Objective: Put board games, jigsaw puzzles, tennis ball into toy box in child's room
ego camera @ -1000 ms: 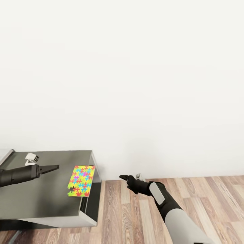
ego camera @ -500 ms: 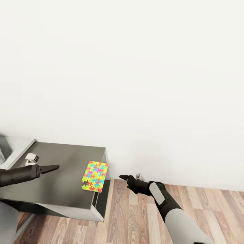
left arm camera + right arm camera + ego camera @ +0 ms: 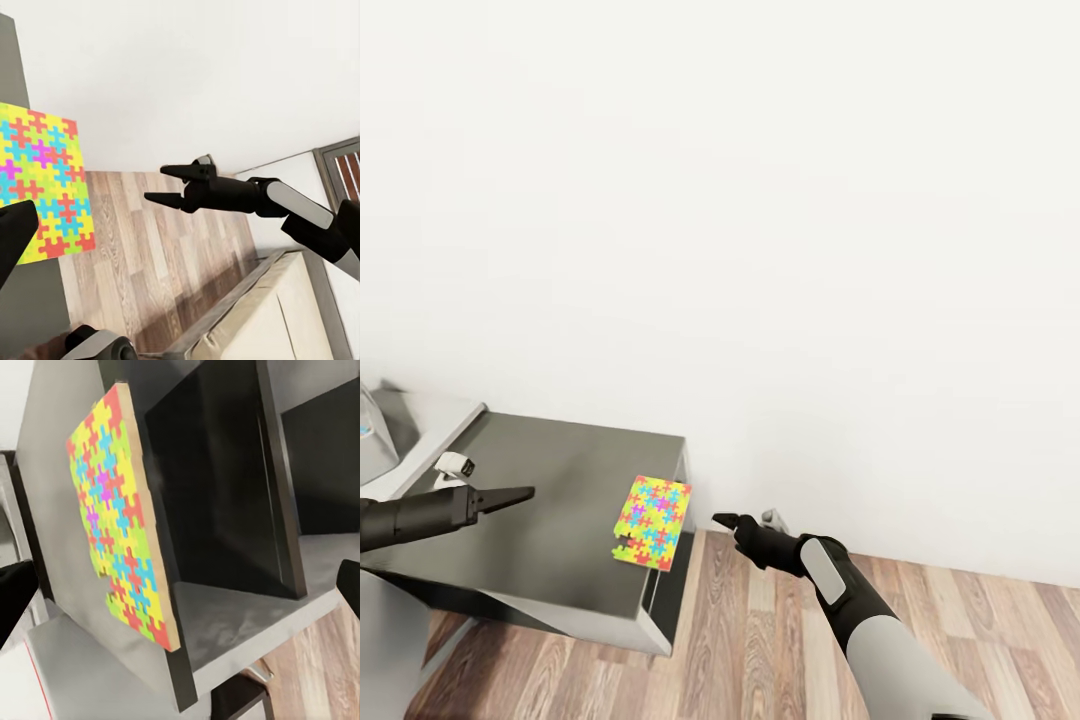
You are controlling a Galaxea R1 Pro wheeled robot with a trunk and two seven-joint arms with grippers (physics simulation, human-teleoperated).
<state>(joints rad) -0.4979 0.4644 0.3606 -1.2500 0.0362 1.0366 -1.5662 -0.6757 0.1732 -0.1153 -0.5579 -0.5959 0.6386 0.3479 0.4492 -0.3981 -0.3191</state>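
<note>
The right arm (image 3: 860, 620) rises from the near right of the head view, its grey-white forearm bent at a dark elbow and reaching forward and left over the plank floor (image 3: 780, 640). Its gripper (image 3: 745, 521) hangs in the air just past the cabinet's right end, touching nothing. In the left wrist view the same gripper (image 3: 166, 185) shows two slim black fingers set apart with a plain gap between them, and nothing in that gap.

The left arm (image 3: 410, 515) comes in level from the left edge and lies over the dark cabinet top (image 3: 540, 540). Its gripper (image 3: 510, 494) points right, toward the puzzle, well short of it. From the head view the fingers read as one narrow dark wedge, but the wrist view shows two blurred black fingertips set wide apart, so its jaws stand open. A small white part sits on that wrist.

One puzzle (image 3: 652, 508) is in view: a thin flat board of yellow, green, pink and blue pieces. It lies on the cabinet top at the right end, its near corner just over the edge. The right wrist view shows it (image 3: 124, 521) flat on the top, above an open dark shelf space (image 3: 217, 487).

At the far left the paler table (image 3: 420, 430) meets the cabinet, with a corner of a pale bin (image 3: 375, 445) on it. Behind stands a bare white wall (image 3: 760, 200).
</note>
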